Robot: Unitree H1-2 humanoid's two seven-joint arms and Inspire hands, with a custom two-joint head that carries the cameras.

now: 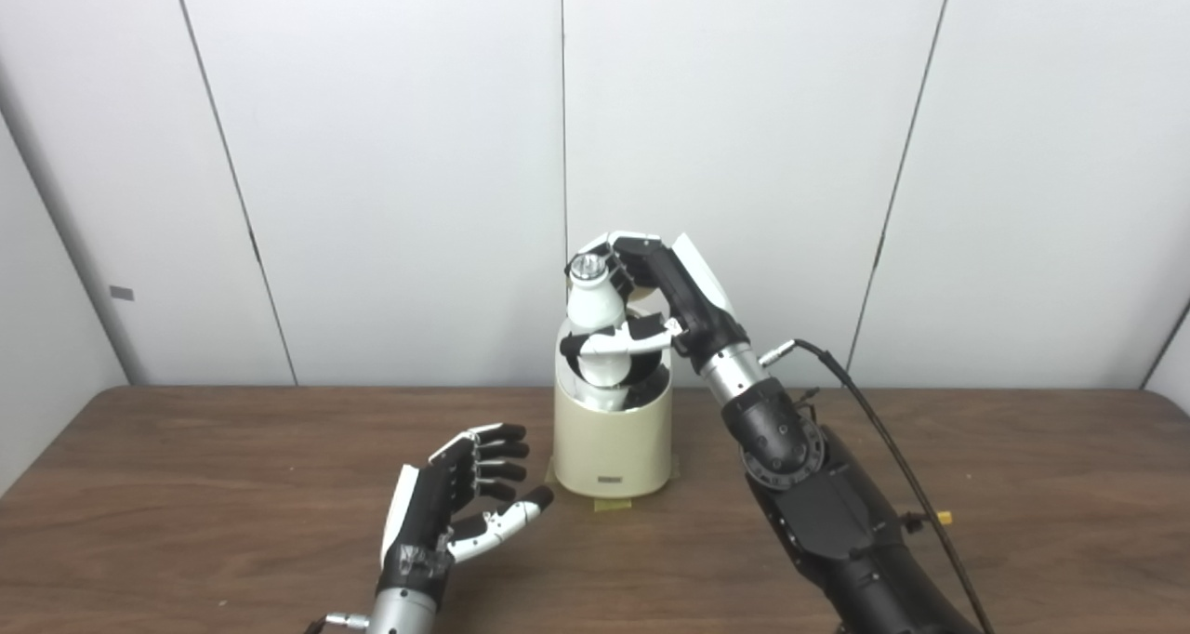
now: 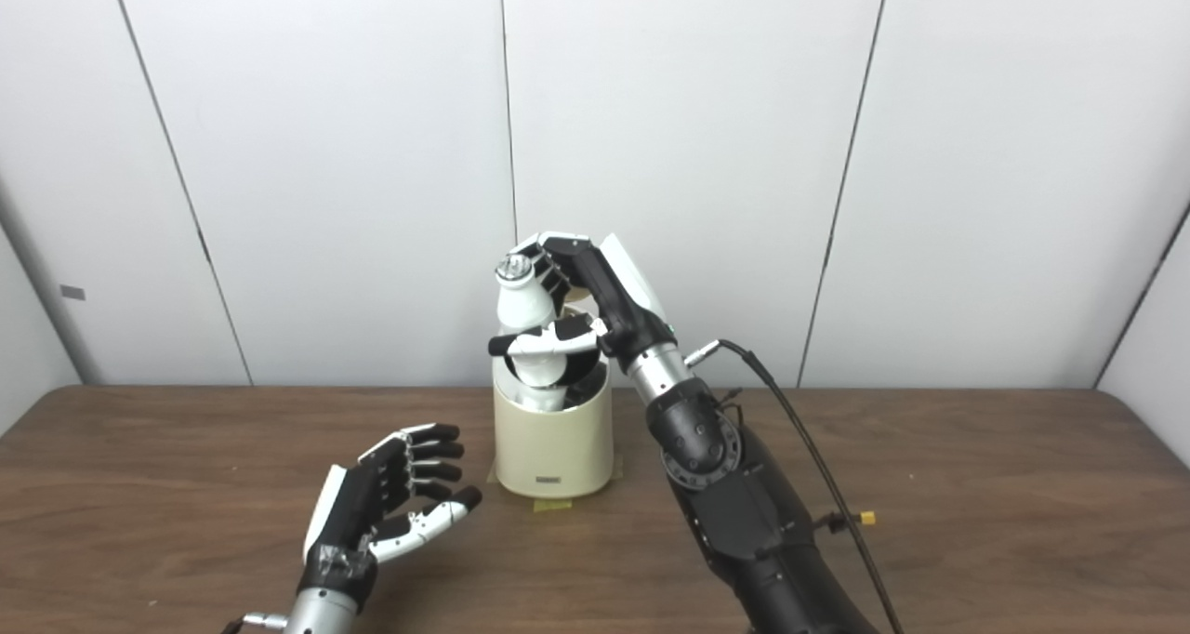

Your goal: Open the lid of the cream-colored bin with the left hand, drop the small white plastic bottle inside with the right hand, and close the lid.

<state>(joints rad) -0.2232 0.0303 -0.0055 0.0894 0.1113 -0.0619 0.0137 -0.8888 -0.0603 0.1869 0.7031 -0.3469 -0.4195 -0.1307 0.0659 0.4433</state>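
The cream-colored bin [image 1: 614,443] stands at the middle of the brown table, its lid swung up behind the black opening. My right hand [image 1: 641,299] is shut on the small white plastic bottle [image 1: 595,323], which stands upright with its silver cap on top and its base right at the bin's opening. My left hand [image 1: 460,495] hovers low over the table just left of the bin, open, fingers apart, holding nothing. The lid is mostly hidden behind the bottle and the right hand.
The brown table [image 1: 186,504] runs to both sides of the bin. A black cable [image 1: 883,439] runs along my right forearm. A white panelled wall [image 1: 372,169] stands right behind the table. Tape [image 1: 609,502] shows under the bin's base.
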